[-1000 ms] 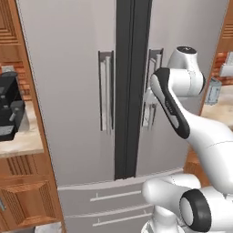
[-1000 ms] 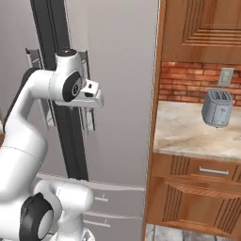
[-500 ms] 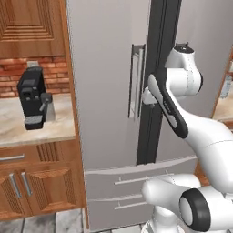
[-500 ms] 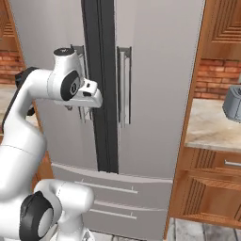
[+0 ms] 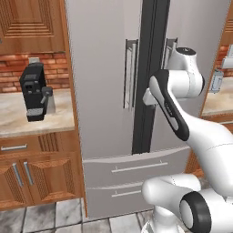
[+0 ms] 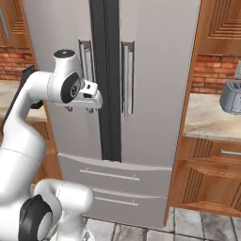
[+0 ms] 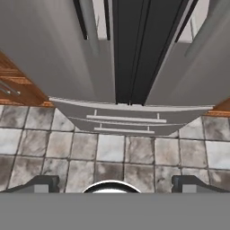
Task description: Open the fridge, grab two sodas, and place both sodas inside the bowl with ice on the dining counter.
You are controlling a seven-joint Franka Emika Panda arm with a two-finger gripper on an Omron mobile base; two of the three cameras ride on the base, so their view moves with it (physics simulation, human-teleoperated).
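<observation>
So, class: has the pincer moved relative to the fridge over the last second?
Yes. Against the fridge, the pincer went left: from the right door's handle, across the dark strip, to the left door's handle.

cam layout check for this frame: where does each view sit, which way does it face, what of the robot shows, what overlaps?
Left base view: behind the arm on its left, facing the shut fridge; arm at right, coffee machine at left.
Right base view: behind on its right, same fridge; arm at left, toaster at right.
Hand view: on the hand, tilted down at the fridge drawers and floor tiles; open gripper at bottom.
All share the fridge.
</observation>
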